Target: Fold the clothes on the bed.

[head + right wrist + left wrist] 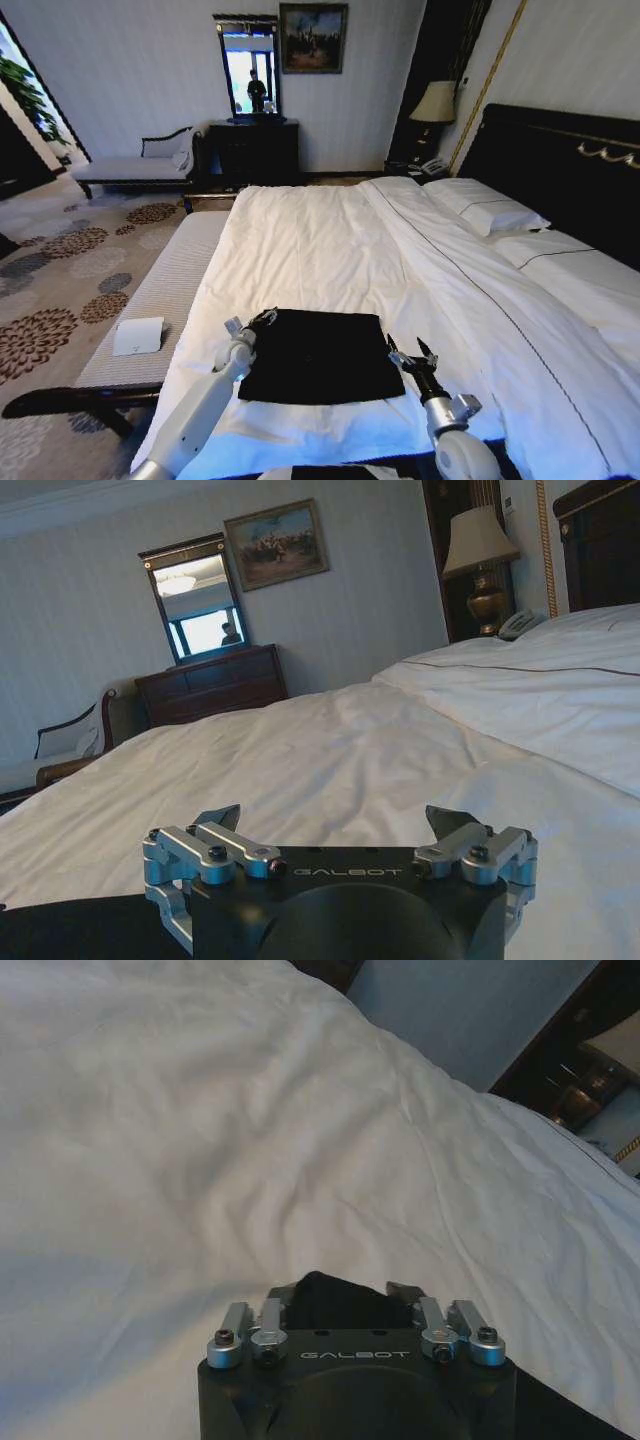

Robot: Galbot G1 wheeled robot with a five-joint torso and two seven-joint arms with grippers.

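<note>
The black soft-fabric T-shirt [322, 357] lies flat, folded into a rectangle, long axis across the white-sheeted bed [330, 240] near its foot. Left hand [252, 322] is closing on its corner; right hand [408, 354] is spread apart beside it.

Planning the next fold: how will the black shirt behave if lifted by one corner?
The shirt lies flat and thin on the bed, so it will probably droop and unfold. It looks light. The left tool, seemingly closing on a bunched corner, suggests the cloth gathers easily; the right tool is open beside it.
</note>
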